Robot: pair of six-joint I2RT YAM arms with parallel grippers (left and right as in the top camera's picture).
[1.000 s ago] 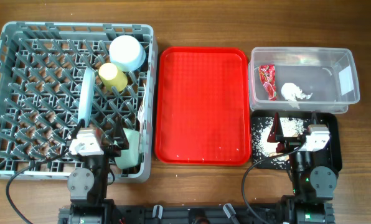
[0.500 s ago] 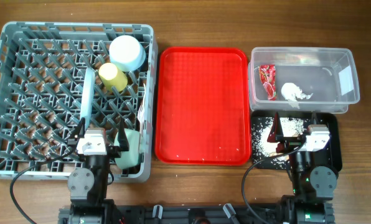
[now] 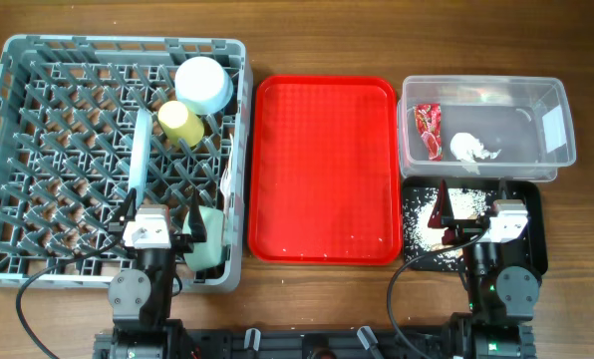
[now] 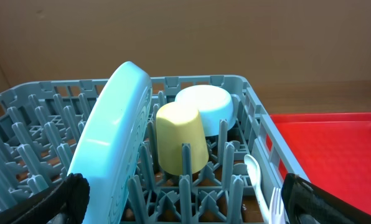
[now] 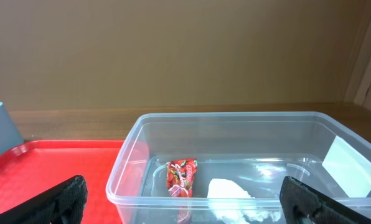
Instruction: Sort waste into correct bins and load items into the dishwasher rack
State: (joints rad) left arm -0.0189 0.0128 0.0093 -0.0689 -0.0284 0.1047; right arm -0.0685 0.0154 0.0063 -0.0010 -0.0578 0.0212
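Dishwasher rack (image 3: 118, 42) is sitting on the left of the table and it's mostly empty. The pale blue plate (image 3: 138, 150) stands on edge between the pegs. The yellow cup (image 3: 179, 121) and the pale blue bowl (image 3: 203, 84) are both upside down, touching, at the far right corner. The mint-green bowl (image 3: 209, 239) is at the near right corner, with the white spoon (image 4: 254, 177) and fork (image 4: 276, 202) along the right wall.

The red wrapper (image 3: 429, 130) and the tissue (image 3: 471, 148) lie in the clear tub (image 3: 551, 95), and the crumbs (image 3: 461, 202) are scattered in the black tray (image 3: 531, 199). The red serving tray (image 3: 322, 170) lies between the rack and the bins.

The left gripper (image 4: 185, 190) is spread wide over the rack's near edge, holding nothing. The right gripper (image 5: 184, 202) is just as wide over the black tray, also holding nothing.
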